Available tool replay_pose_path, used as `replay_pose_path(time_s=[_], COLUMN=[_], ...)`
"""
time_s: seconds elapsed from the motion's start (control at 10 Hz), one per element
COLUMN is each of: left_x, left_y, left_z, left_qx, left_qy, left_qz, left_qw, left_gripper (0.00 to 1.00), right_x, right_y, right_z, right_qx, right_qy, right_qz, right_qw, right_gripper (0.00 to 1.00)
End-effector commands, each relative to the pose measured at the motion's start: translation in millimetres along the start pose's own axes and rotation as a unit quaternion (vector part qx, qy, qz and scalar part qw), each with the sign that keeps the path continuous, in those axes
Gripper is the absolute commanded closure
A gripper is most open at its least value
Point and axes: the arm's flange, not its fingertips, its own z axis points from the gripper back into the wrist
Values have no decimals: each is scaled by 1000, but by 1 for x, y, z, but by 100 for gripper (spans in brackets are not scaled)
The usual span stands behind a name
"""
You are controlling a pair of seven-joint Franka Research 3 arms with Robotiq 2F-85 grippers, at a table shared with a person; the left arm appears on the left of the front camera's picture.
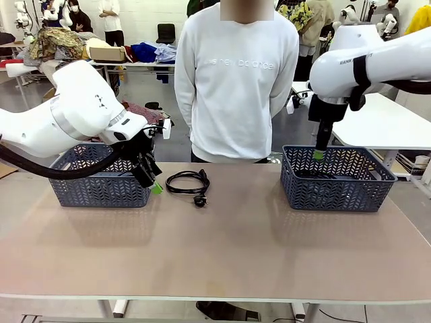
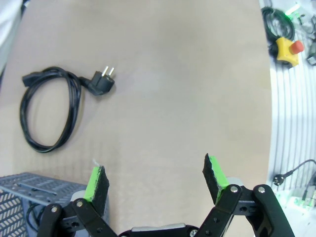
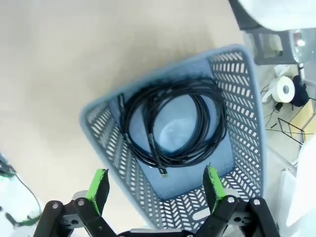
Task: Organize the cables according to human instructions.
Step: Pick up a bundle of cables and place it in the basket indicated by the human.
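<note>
The person's white long-sleeved cloth sweatshirt (image 1: 236, 101) has pale grey words across the chest, at about 12 o'clock in the front view. They read "new balance". The robot's white right arm (image 1: 387, 64), at about 2 o'clock, has a short line of small dark letters just beside a black band. The letters look like "RANK", but they are too small to read for sure.

You get bright, even light from above; shadows on the table (image 1: 222, 242) are soft, and your right wrist view looks slightly blurred.
</note>
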Motion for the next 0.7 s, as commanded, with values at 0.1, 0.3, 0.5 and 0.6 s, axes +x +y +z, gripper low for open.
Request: replay_pose_path(time_s=[0.1,0.3,0.5,0.6], left_x=[-1,-1,-1,-1], left_y=[1,1,1,1], left_z=[1,1,1,1], left_qx=[0,0,0,0], left_qy=[0,0,0,0], left_qz=[1,1,1,1], left_qw=[1000,1000,1000,1000], left_gripper=[0,0,0,0], right_x=[-2,-2,-1,0], right_y=[55,87,118,130], right_z=[14,17,12,8], right_qx=[-5,-6,-6,0], right_qy=[-43,-78,-128,-144], right_qz=[-33,-42,-57,-53], right_qw=[999,996,990,988], right_gripper=[0,0,0,0])
